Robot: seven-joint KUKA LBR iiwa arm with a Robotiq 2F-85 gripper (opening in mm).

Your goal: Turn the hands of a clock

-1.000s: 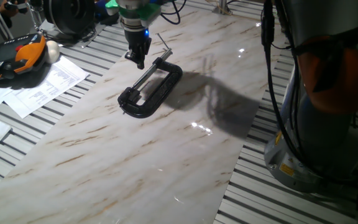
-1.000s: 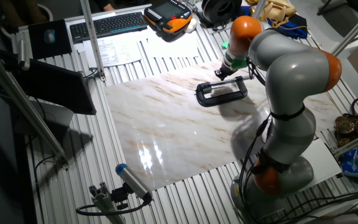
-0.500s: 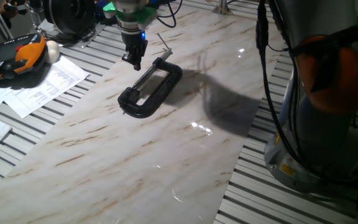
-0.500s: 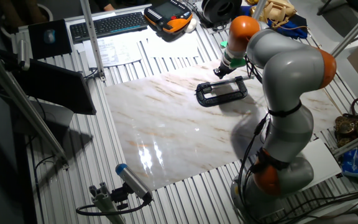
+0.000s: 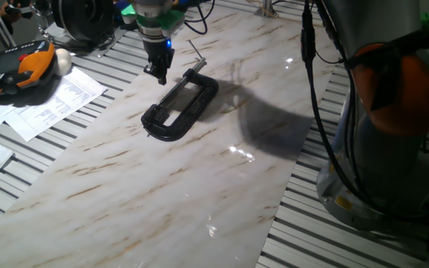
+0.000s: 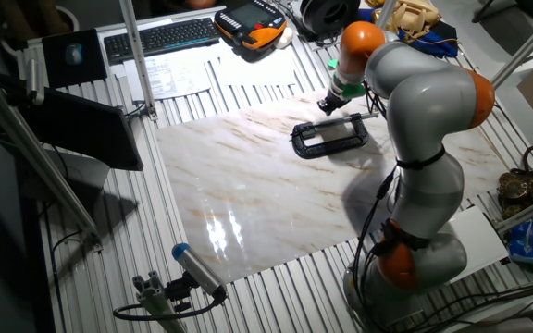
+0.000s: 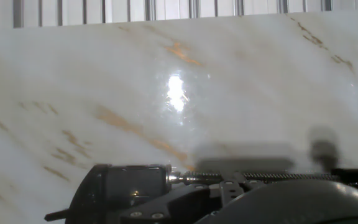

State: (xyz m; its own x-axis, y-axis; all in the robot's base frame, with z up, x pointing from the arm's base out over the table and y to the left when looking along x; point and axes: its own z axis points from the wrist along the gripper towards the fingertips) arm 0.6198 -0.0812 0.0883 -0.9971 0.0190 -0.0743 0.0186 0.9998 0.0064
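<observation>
- Black two-finger gripper (image 5: 157,73) hanging fingers-down over the white marble-patterned slab (image 5: 199,179), just beside the screw end of the black metal C-clamp (image 5: 181,109); in the other fixed view the gripper (image 6: 327,104) sits at the clamp's (image 6: 330,136) far edge.
- Fingers close together with nothing visible between them; whether fully clenched or slightly parted cannot be told from these views.
- C-clamp lying flat on the slab, frame curving at one end, thin silver handle bar (image 5: 195,50) poking out from the screw end near the gripper.
- Clock not made out in any view; jaw of the clamp too small and dark in the fixed views to tell what sits there.
- Hand view looking across the glossy slab (image 7: 179,87), with a dark cylinder and threaded rod (image 7: 241,177) along the bottom edge, blurred dark shapes below.
- Grey and orange robot arm (image 6: 424,120) arching over the slab's right side, base (image 5: 378,149) standing on the ribbed aluminium table (image 5: 326,223).
- Orange and black handheld pendant (image 5: 21,68) on the table at the left, beside printed sheets of paper (image 5: 51,100).
- Black keyboard (image 6: 160,37) at the far end in the other fixed view.
</observation>
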